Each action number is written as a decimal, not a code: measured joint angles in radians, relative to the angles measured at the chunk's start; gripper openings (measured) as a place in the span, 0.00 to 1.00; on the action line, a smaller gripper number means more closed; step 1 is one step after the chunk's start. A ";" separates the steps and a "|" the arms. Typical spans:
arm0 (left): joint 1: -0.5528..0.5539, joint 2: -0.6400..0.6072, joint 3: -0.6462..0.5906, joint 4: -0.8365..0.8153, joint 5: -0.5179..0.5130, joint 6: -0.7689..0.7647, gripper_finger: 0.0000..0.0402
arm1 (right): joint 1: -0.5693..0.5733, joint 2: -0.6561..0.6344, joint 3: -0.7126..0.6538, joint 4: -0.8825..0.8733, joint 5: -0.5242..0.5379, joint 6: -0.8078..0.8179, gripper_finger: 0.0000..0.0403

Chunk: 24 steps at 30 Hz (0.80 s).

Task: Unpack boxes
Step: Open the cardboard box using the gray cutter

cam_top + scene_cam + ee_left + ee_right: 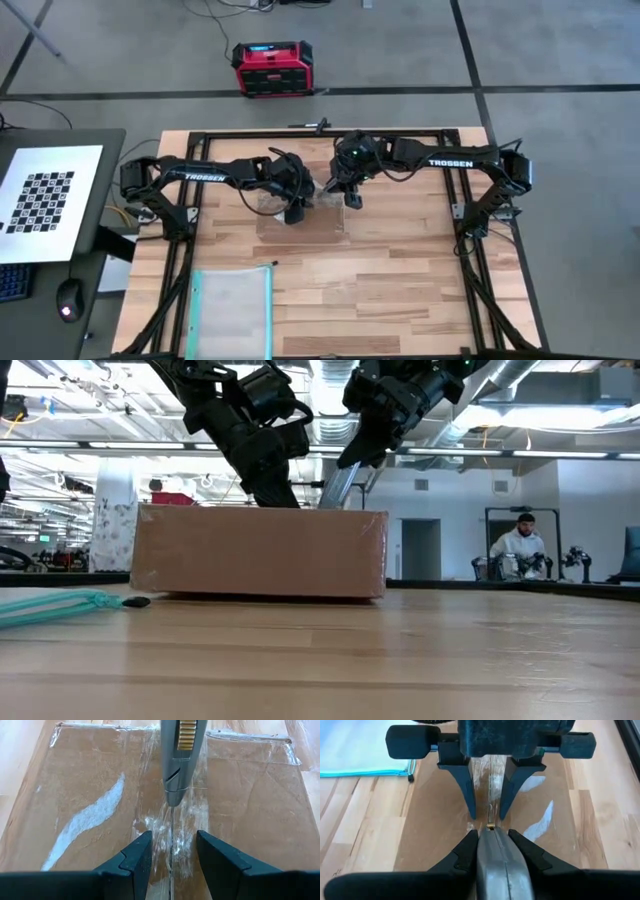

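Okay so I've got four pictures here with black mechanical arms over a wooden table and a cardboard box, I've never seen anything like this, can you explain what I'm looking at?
These are two robot arms at a wooden table, each ending in a two-finger gripper. One picture looks straight down from above, one looks level across the tabletop, and two come from cameras on the arms' wrists.

On the table sits a taped brown cardboard box, and nearer the front a clear, teal-edged plastic pouch. A red and black case stands on the floor beyond.

The right gripper is shut on a grey box cutter, its tip on the tape along the box's middle seam. The left gripper sits on the box top, fingers open either side of that seam, holding nothing.
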 joint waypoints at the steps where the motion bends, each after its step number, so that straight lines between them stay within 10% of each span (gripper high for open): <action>1: 0.000 0.000 0.000 0.000 0.000 0.000 0.34 | 0.000 0.000 0.000 -0.002 0.000 0.004 0.18; 24: 0.000 0.000 0.000 0.000 -0.001 0.002 0.34 | 0.003 -0.001 0.041 -0.080 0.047 0.124 0.18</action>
